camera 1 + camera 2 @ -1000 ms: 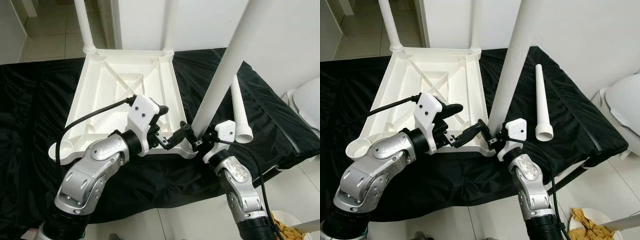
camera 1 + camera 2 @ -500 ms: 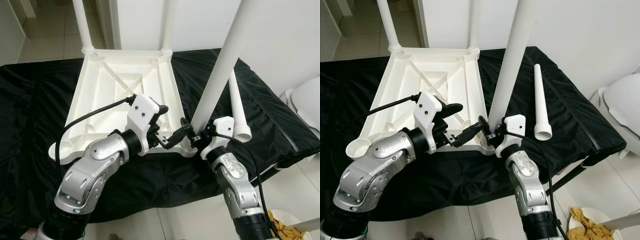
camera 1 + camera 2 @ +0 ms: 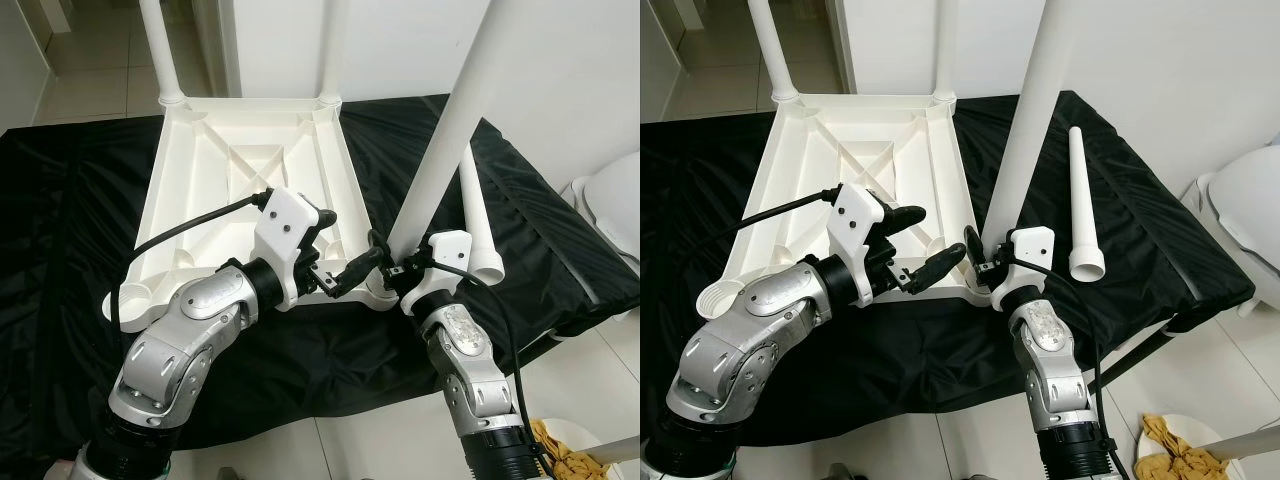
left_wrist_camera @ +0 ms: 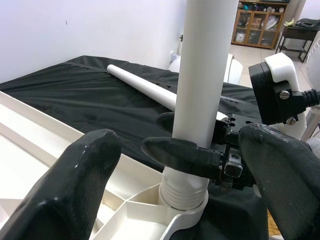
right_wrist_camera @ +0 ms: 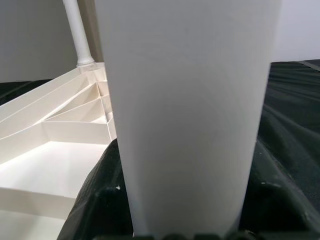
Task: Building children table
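My right gripper is clamped around the base of the upright table leg, right where its threaded end sits in the near right corner socket of the upturned tabletop. My left gripper hovers over that same corner with its fingers spread and touching nothing. The tabletop lies on a black cloth with two more legs standing at its far corners, and a loose leg lies on the cloth to the right of it.
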Controlling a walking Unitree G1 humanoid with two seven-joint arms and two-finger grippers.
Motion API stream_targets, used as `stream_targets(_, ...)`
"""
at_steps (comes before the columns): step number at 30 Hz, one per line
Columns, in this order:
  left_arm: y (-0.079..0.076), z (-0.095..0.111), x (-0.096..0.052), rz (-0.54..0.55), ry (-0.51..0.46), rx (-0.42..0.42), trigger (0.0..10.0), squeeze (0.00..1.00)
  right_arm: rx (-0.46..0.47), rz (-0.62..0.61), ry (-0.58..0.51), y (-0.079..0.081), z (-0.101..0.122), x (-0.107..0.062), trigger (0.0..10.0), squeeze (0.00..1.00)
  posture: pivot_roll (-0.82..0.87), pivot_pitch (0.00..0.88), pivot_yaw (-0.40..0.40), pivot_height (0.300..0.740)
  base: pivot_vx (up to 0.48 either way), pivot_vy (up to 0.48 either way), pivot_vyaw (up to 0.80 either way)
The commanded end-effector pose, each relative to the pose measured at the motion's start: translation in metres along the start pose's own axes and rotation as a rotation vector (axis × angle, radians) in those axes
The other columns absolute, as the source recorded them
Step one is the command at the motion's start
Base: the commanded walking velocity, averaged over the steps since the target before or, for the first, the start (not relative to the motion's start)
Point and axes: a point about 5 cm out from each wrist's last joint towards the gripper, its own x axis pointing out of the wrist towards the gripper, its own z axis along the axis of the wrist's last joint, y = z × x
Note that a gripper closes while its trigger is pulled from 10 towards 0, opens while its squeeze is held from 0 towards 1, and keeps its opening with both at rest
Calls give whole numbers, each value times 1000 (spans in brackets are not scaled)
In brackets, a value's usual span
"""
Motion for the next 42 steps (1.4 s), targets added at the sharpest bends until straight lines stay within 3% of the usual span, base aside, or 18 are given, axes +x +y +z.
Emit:
stream_targets(1,-1,3,1,-1,-4,3,10000,0,45,-34,281,-8,-53,-21,10000,0,-61,101,2,740,0,0,0)
stream_targets(9,0,3,0,-1,-6,7,10000,0,65,95,289,-21,-53,-20,10000,0,-56,96,3,740,0,0,0)
stream_targets(23,-1,4,0,-2,-5,11,10000,0,36,261,280,-29,-49,-13,10000,0,-44,88,1,740,0,0,0)
stream_targets(28,-1,5,0,2,-10,18,10000,0,49,497,259,-25,-42,-7,10000,0,-35,73,0,740,0,0,0)
stream_targets(36,0,6,0,0,-11,25,10000,0,66,630,265,-26,-43,-10,10000,0,-28,64,2,740,0,0,0)
stream_targets(42,0,7,0,-4,-11,27,10000,0,113,665,268,-32,-42,-9,10000,0,-28,57,7,740,0,0,0)
